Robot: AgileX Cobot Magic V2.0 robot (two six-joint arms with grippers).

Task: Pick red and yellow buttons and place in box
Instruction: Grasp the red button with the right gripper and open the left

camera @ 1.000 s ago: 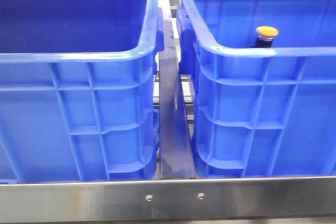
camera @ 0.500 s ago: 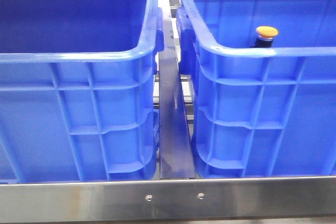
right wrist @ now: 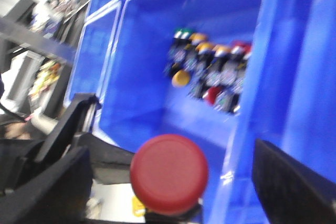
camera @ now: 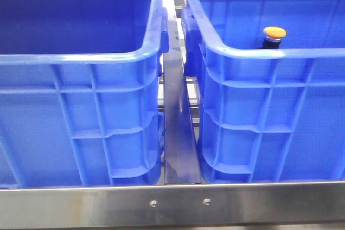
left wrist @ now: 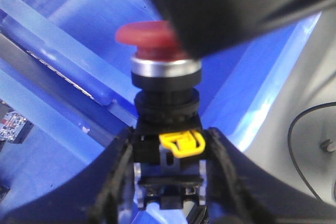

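One red button (left wrist: 157,43) sits clamped in the left tool (left wrist: 168,182); right tool's grip unclear.

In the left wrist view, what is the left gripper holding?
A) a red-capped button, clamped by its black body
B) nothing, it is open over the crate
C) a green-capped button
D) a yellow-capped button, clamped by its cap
A: the left gripper is closed on the black body of the red button, its cap pointing away from the fingers.

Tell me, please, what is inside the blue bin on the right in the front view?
One yellow button pokes above the near rim of the right bin, its black body partly showing. The near wall hides the bin floor, so anything else inside cannot be seen from the front.
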